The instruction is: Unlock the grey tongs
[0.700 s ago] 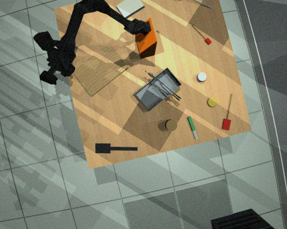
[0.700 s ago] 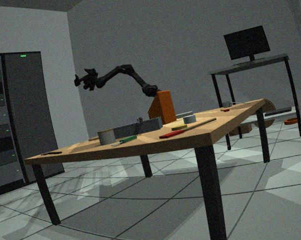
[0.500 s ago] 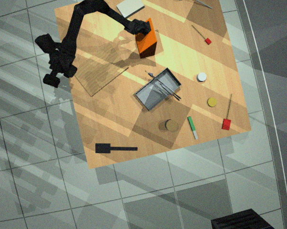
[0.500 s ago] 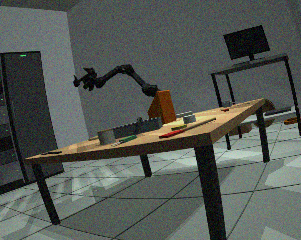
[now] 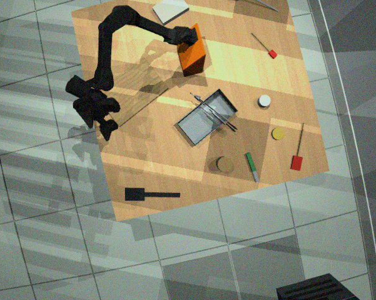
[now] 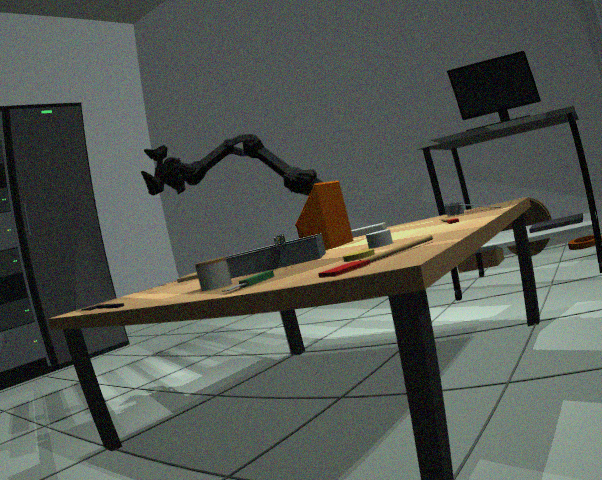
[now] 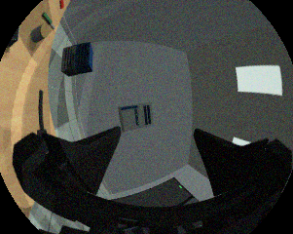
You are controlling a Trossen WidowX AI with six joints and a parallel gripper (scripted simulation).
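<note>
The grey tongs point(image 5: 213, 112) lie shut across the grey roasting tin point(image 5: 196, 124) point(image 6: 270, 253) near the middle of the table; only a small part of them shows above the tin's wall in the exterior view point(image 6: 279, 239). The thin wooden board point(image 5: 139, 93) lies flat on the table to the left of the tin, partly in the arm's shadow. My gripper point(image 5: 96, 127) point(image 6: 150, 167) point(image 7: 158, 132) is open and empty. It hangs high over the table's left edge, far from the tongs, and points away from the table. The wrist view shows mostly wall and ceiling, not the tongs.
The arm rises from an orange block point(image 5: 191, 54) point(image 6: 324, 211). Also on the table are a white box point(image 5: 170, 9), a white cylinder point(image 5: 264, 100), a yellow disc point(image 5: 277, 133), a brown cylinder point(image 5: 224, 163), a green marker point(image 5: 252, 166), two red spatulas point(image 5: 296, 161) point(image 5: 272, 54) and a black spatula point(image 5: 149, 194).
</note>
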